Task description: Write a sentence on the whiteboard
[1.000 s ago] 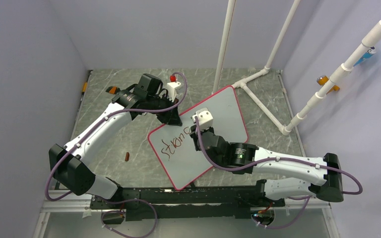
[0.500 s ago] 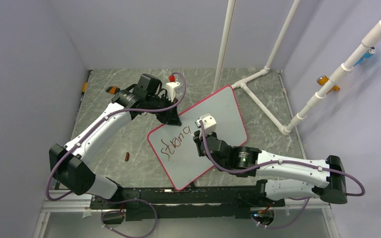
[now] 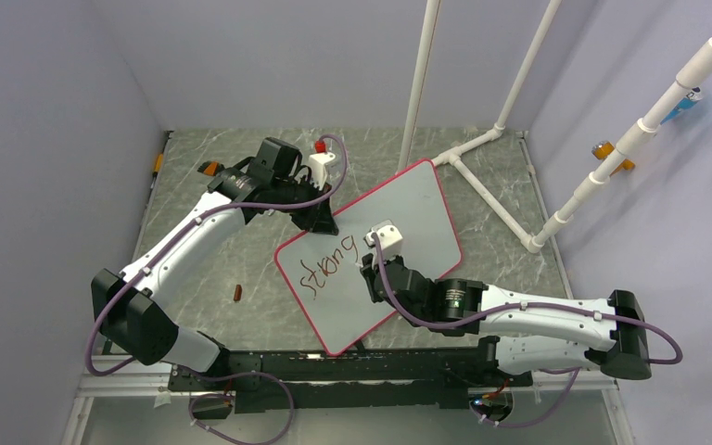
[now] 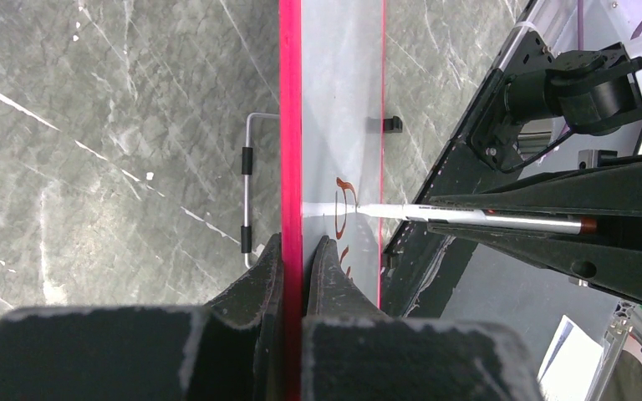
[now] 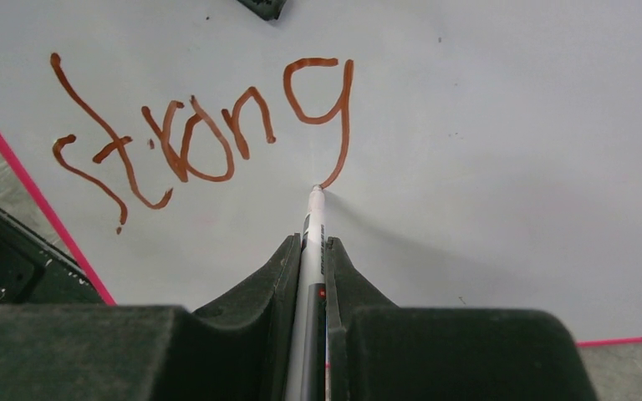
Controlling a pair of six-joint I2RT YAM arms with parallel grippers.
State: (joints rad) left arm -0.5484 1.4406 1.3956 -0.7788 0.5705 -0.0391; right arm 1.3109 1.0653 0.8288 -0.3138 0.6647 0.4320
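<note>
Your right hand [image 5: 309, 251] was shut tight on the marker [image 5: 313, 219], whose long axis ran straight out ahead of the fingers. Its tip sat at the foot of the g's tail in the sentence [image 5: 201, 125], which read only "strong". Blank whiteboard [image 3: 414, 198] lay to the right of that word and nearer this arm. Your left hand [image 4: 301, 251] was clamped on the board's red rim at its far edge. From above, the tip showed just left of your right fingers; the left wrist saw the board edge-on.
</note>
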